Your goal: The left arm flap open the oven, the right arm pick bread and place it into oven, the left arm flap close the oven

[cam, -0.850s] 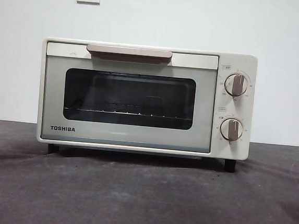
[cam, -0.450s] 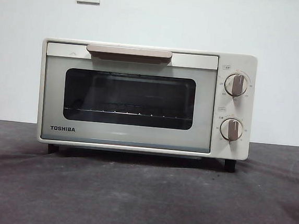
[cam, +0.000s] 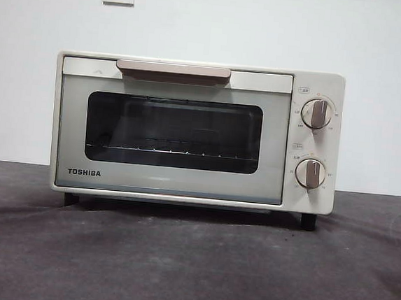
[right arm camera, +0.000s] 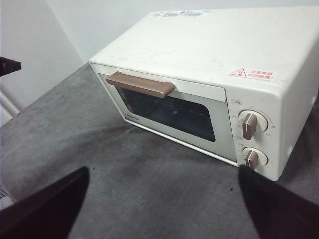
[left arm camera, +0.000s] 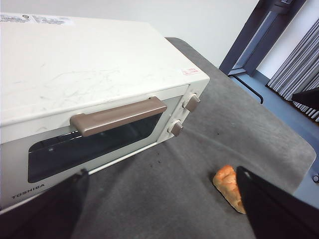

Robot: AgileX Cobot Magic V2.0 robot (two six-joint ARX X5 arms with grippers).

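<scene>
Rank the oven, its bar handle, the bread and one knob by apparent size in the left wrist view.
1. Oven, by far the largest.
2. Bar handle.
3. Bread, though it lies nearer the camera and is partly hidden by a claw jaw, so unsure.
4. Knob, smallest.

oven (cam: 195, 132) door shut, blocks way to rack, handle (cam: 173, 70) clear from front & above, cloth (cam: 176, 267) in front open, bread (left arm camera: 229, 186) off to knob side

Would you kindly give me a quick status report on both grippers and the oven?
Left gripper open, empty, hovering before the oven. Right gripper open, empty. Oven door shut, bread on the cloth. Nothing blocking the handle.
</scene>
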